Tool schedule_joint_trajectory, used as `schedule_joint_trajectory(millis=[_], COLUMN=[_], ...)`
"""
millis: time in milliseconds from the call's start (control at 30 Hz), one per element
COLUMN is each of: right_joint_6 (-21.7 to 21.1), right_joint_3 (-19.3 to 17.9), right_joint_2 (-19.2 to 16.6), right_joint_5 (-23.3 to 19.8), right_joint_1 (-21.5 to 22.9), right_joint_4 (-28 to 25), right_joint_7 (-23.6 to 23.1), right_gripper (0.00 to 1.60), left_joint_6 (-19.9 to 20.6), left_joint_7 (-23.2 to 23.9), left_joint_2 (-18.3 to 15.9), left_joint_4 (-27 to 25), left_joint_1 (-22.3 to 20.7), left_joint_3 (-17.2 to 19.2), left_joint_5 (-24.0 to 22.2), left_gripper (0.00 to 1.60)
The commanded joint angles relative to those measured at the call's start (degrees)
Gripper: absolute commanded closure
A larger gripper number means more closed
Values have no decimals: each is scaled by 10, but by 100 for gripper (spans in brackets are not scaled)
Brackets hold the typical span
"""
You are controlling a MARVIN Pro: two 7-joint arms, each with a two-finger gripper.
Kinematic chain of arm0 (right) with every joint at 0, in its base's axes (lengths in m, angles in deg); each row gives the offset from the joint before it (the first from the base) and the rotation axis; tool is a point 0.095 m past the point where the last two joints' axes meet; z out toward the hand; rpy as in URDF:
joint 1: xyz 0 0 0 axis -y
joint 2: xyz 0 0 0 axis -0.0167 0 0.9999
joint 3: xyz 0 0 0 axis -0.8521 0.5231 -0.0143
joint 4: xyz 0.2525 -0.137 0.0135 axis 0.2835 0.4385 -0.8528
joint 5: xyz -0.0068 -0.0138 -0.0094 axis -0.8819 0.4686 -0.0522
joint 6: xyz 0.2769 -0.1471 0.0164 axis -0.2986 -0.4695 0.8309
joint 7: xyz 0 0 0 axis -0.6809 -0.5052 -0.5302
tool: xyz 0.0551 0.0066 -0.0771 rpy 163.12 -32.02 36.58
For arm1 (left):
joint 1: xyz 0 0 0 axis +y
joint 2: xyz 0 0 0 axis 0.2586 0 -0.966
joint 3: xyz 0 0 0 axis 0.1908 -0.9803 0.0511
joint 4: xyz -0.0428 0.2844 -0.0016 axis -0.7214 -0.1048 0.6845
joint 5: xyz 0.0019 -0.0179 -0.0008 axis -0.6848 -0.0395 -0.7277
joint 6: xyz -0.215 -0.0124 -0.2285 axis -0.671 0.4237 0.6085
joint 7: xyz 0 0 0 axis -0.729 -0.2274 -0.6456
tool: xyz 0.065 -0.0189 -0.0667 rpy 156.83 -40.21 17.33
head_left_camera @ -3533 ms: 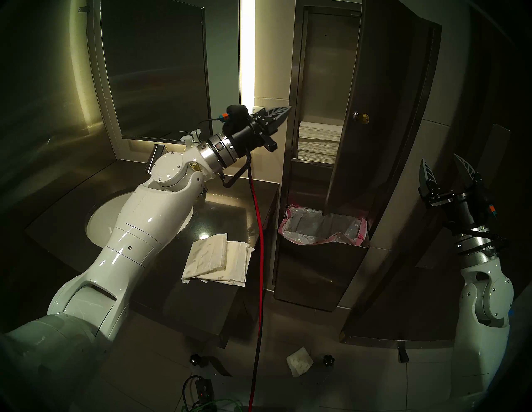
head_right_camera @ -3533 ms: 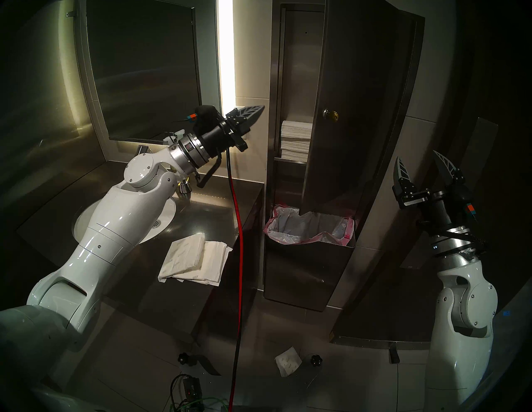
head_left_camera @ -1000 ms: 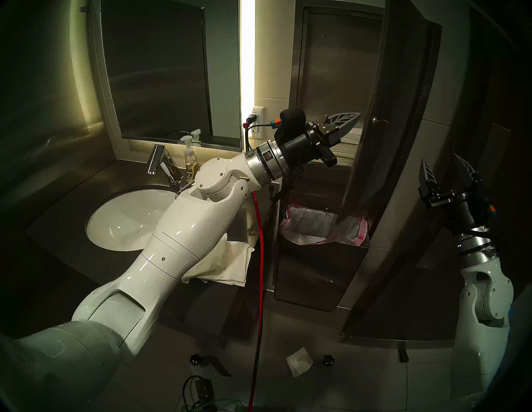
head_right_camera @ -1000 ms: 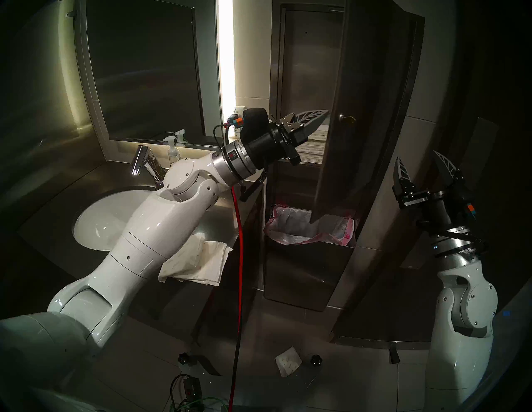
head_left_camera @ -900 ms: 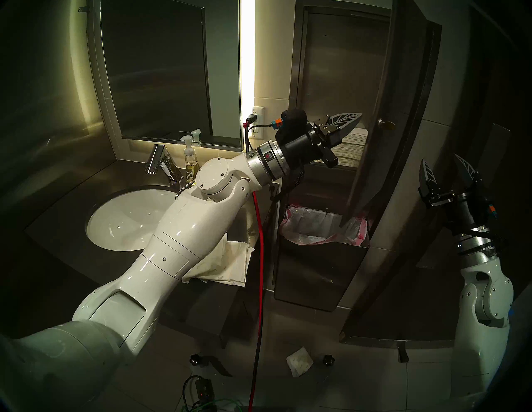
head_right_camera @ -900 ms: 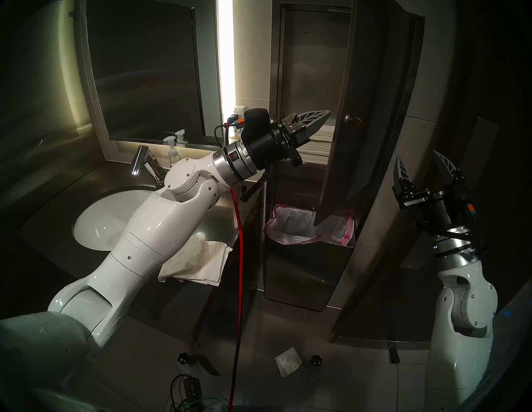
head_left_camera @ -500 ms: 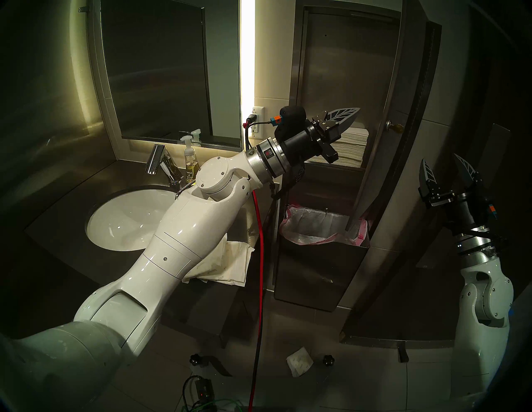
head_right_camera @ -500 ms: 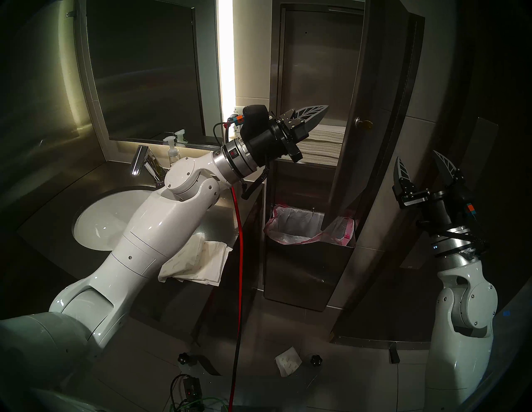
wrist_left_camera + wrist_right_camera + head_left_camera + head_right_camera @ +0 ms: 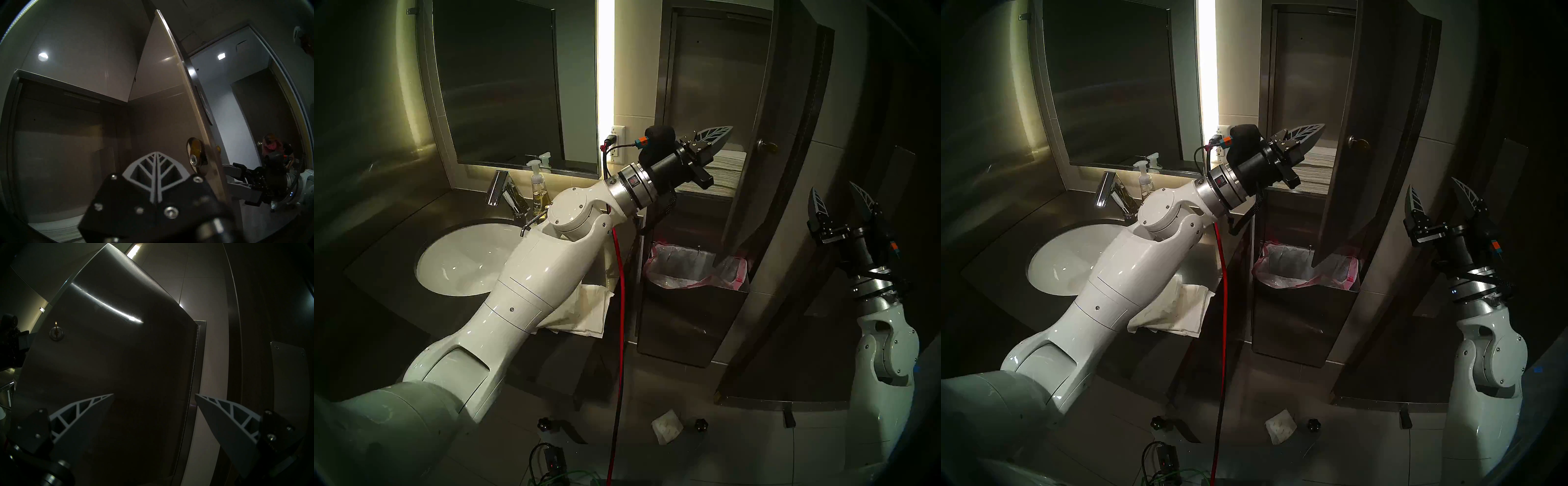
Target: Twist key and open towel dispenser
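The dispenser [image 9: 690, 325] on the wall has its long steel door [image 9: 751, 142] swung out on the right-hand hinge, roughly edge-on to the head camera. The cabinet behind it is exposed — a stack of folded paper towels [image 9: 726, 176] sits on the inner shelf, and the pink-lined bin [image 9: 697, 271] hangs below.

The key [image 9: 56, 327] sits in the round lock [image 9: 56, 334] on the door's outer face; the right wrist view shows its brass head sticking out of the cylinder. From the left wrist view the brass latch cam [image 9: 195, 151] on the door's inner side is visible, turned clear of the frame, which fits an unlocked door.

Left gripper [image 9: 719, 141]: jaws pressed together, holding nothing. It points up and to the right, into the gap between the cabinet and the door's free edge, just beside the inner face. Judged reason: closed jaws make a narrow wedge for pushing the door wider from inside. Contact with the door cannot be confirmed.

Right gripper [image 9: 838, 203]: jaws spread wide, empty, parked well apart from the door on its outer side — likely kept out of the swing path.

On the desk [image 9: 382, 258] by the sink [image 9: 456, 261] lie two folded towel packs [image 9: 585, 315], partly under the left arm.

Judgement: the twist looks done; the opening is well along.
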Motion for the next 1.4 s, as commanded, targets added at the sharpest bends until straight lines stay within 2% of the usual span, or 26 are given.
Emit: schedule_joint_trajectory(millis=[0,133,267,533,833,933,967,1367], right_joint_6=[1,1,1,1,0,0,0,0], right_joint_3=[0,0,0,0,0,0,0,0], right_joint_2=[-1,-1,-1,-1,-1,-1,-1,-1], right_joint_5=[1,1,1,1,1,1,1,1], right_joint_1=[2,2,2,2,2,2,2,2], right_joint_4=[-6,-6,-5,-6,-6,-6,-6,-6], right_joint_7=[0,0,0,0,0,0,0,0], right_gripper=[0,0,0,0,0,0,0,0], left_joint_6=[1,-16,-28,-49,-36,-13,-12,-4], left_joint_7=[-67,-116,-155,-225,-232,-249,-250,-255], left_joint_2=[35,31,19,-5,-24,-21,-21,-23], left_joint_4=[7,18,22,0,-57,-65,-66,-70], left_joint_1=[20,18,20,44,95,97,98,99], left_joint_3=[47,66,100,147,152,166,166,166], left_joint_5=[34,51,61,88,84,69,69,66], left_gripper=[160,160,160,160,160,160,102,102])
